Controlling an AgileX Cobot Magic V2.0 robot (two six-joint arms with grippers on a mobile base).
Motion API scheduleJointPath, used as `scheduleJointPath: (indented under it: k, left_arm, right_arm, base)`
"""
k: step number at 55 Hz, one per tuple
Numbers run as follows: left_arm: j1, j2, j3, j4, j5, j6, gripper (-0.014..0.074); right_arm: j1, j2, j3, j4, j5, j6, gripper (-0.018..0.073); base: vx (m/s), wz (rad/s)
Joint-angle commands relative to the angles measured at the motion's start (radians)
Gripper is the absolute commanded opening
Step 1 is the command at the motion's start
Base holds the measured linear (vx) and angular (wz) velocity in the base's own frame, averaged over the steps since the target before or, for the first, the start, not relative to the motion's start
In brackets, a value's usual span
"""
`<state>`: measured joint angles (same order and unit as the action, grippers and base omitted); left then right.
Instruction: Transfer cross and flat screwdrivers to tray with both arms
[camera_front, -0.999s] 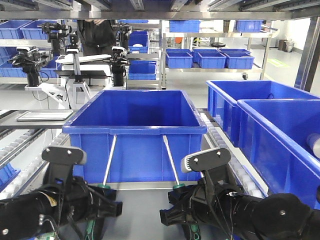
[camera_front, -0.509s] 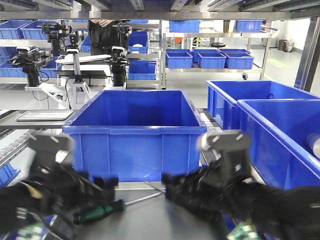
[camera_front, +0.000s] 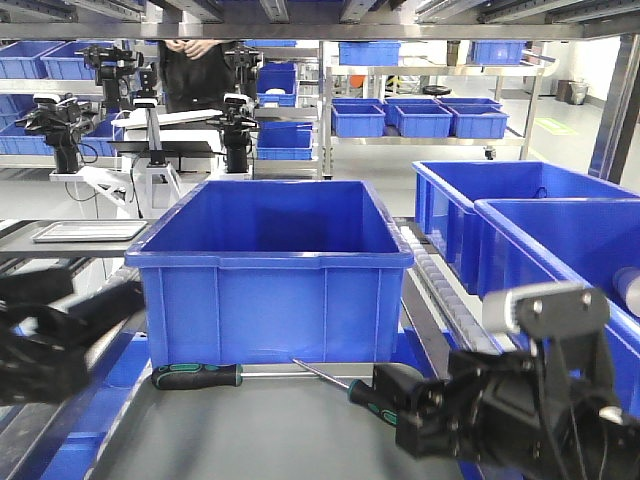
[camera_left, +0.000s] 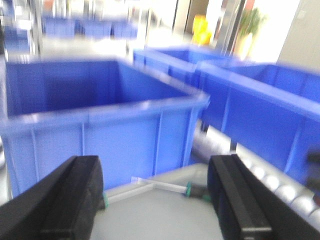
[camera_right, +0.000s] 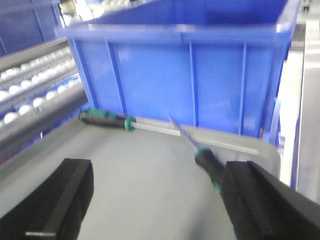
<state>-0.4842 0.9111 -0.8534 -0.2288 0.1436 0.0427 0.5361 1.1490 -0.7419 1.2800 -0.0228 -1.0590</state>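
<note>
On the left, our left gripper (camera_left: 155, 200) is wide open and holds nothing; both screwdrivers lie on the grey tray (camera_front: 270, 430), one (camera_front: 196, 375) left, one (camera_front: 372, 396) right, by the blue crate (camera_front: 270, 270). Our right gripper (camera_right: 160, 200) is wide open and empty too; we think the job looks done.

Blue crate (camera_front: 270, 270) just behind tray (camera_front: 250, 430)

Colours: blue, grey, black-green.
2 screwdrivers, one (camera_front: 196, 375) and another (camera_front: 362, 388): black handles with green patches, silver shafts. Tray (camera_front: 270, 430): plain matt grey. Crate (camera_front: 270, 270) behind it: saturated blue, as are the crates (camera_front: 560, 250) at right. Left gripper (camera_left: 157, 202) and right gripper (camera_right: 160, 200): black fingers. Rollers (camera_front: 440, 275): white.
</note>
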Motion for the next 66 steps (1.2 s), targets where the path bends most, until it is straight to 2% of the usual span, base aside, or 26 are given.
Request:
scheduleJointPath:
  k: [1, 22, 27, 33, 41, 46, 55, 61, 64, 66]
  left_arm:
    - [-0.005, -0.022, -0.024, -0.004, -0.072, 0.0, 0.057]
    - [-0.005, -0.015, -0.024, -0.004, -0.071, 0.001, 0.057]
    - [-0.005, -0.02, -0.012, -0.002, -0.123, 0.018, 0.0565]
    - [0.007, -0.078, 0.065, 0.044, -0.144, 0.02, 0.0527]
    - [0.105, -0.233, 0.258, 0.044, -0.144, -0.043, 0.0442]
    - [0.196, -0.374, 0.396, 0.062, -0.136, -0.043, 0.0365]
    - [0.331, -0.59, 0.595, 0.078, -0.132, -0.043, 0.0174]
    - [0.382, -0.722, 0.709, 0.078, -0.122, -0.043, 0.004]
    - [0.396, -0.781, 0.753, 0.078, -0.124, -0.043, -0.001]
    - [0.403, -0.815, 0.778, 0.078, -0.123, -0.043, -0.0008]
  right_arm:
    - [0.0, -0.025, -0.019, 0.0, -0.016, -0.014, 0.0582]
    - [0.0, -0.025, -0.011, 0.0, -0.016, -0.014, 0.0582]
    - [0.0, -0.025, -0.011, 0.0, -0.016, -0.014, 0.0582]
    - [0.0, -0.025, -0.011, 0.0, -0.014, -0.014, 0.0582]
    - [0.0, -0.025, -0.011, 0.0, -0.012, -0.014, 0.0582]
    - [0.0, -0.025, -0.011, 0.0, -0.012, -0.014, 0.0582]
    - [0.0, -0.025, -0.011, 0.0, -0.012, -0.014, 0.0582]
    - [0.0, -0.025, -0.011, 0.0, -0.012, -0.014, 0.0582]
    - [0.0, -0.025, -0.011, 0.0, -0.012, -0.014, 0.0582]
    - [0.0, -0.025, -0.011, 0.0, -0.012, -0.014, 0.0582]
  base:
    - [0.0, 0.0]
    - [0.0, 0.0]
    - [0.0, 0.0]
    - [0.0, 0.0]
    - [0.0, 0.0]
    - [0.0, 0.0]
    - [0.0, 0.0]
    - [0.0, 0.0]
    - [0.0, 0.0]
    - [0.0, 0.0]
